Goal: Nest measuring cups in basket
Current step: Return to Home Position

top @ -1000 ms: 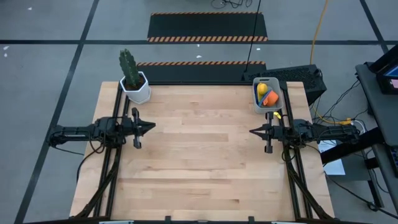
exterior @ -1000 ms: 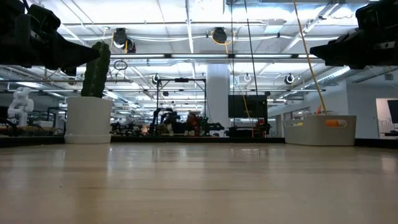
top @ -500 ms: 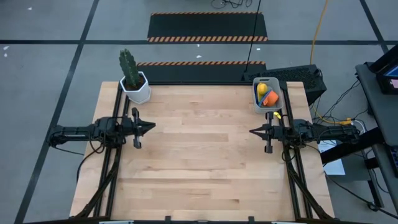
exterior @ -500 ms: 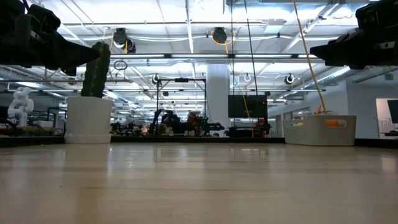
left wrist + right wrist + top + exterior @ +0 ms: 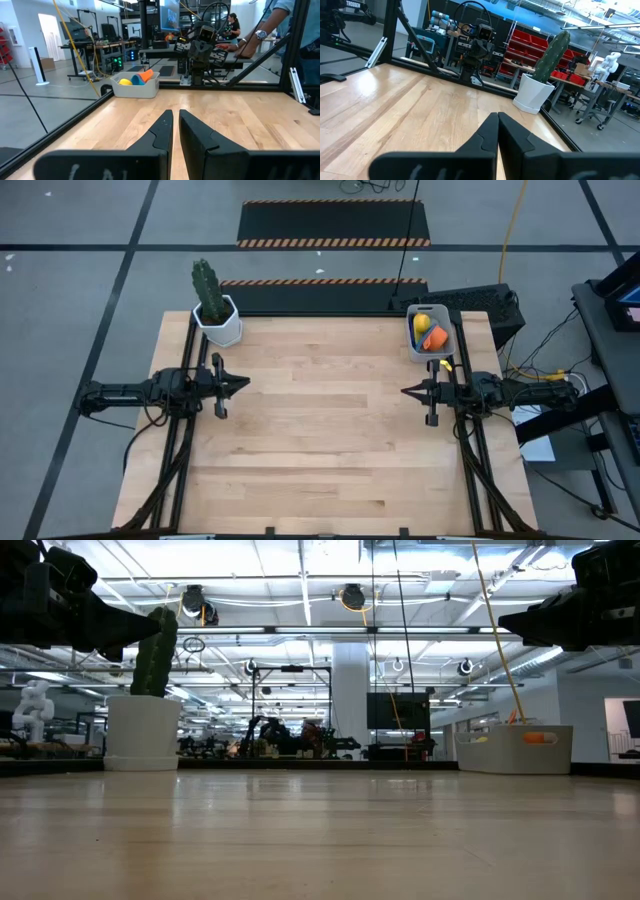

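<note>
High view shows coloured plastic measuring cups (image 5: pixel 431 336) inside the pale grey rectangular plastic basket (image 5: pixel 427 308) at the wooden counter's (image 5: pixel 320 440) far right corner, none outside; left claw (image 5: pixel 243 383) and right claw (image 5: pixel 407 391) closed, empty; nesting appears complete.

grey basket (image 5: pixel 443 344) at table's far right corner w/ measuring cups (image 5: pixel 430 334) inside.

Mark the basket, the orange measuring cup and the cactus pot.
basket (image 5: pixel 135 91), left wrist view, front wall
orange measuring cup (image 5: pixel 146 76), left wrist view, visible side
cactus pot (image 5: pixel 532 96), right wrist view, white wall
</note>
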